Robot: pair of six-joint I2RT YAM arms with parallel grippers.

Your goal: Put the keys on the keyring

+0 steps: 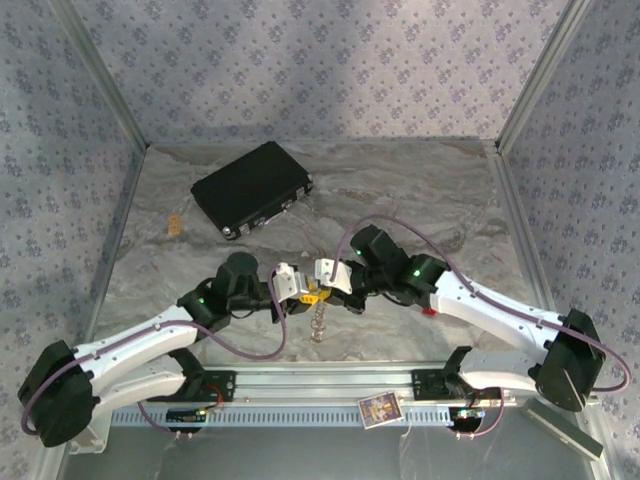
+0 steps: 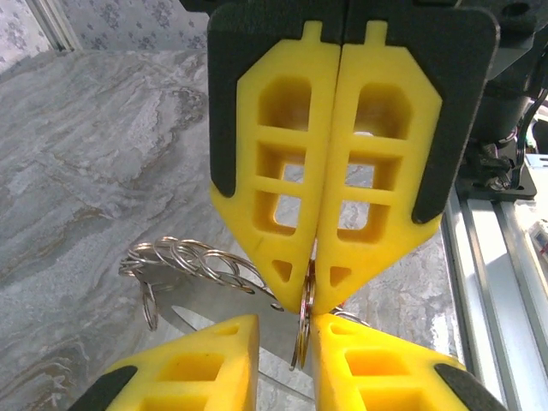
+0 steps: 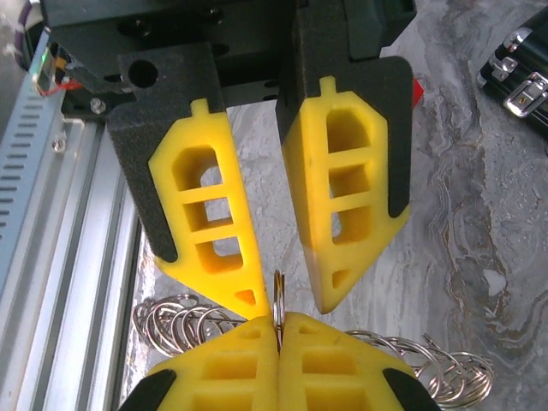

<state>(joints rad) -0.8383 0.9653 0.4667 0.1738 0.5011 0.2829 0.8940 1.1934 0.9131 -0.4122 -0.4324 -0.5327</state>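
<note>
The keyring (image 3: 276,295) is a thin silver split ring, standing edge-on. My right gripper (image 3: 278,330) is shut on its lower part. In the left wrist view the same ring (image 2: 304,330) hangs from the right gripper (image 2: 306,304) into the gap of my left gripper (image 2: 284,321). The left gripper's jaws stand a little apart, with the ring close to one finger (image 2: 385,368). Linked silver rings (image 2: 184,257) and a flat metal piece (image 2: 223,312) trail off it towards the table. From above, both grippers (image 1: 310,288) meet tip to tip at mid-table. I cannot make out the keys.
A flat black case (image 1: 252,187) lies at the back left. More linked rings (image 3: 428,364) hang under the grippers. An aluminium rail (image 1: 320,385) runs along the near edge, with a small card (image 1: 380,410) on it. A small red thing (image 1: 430,312) sits by the right arm.
</note>
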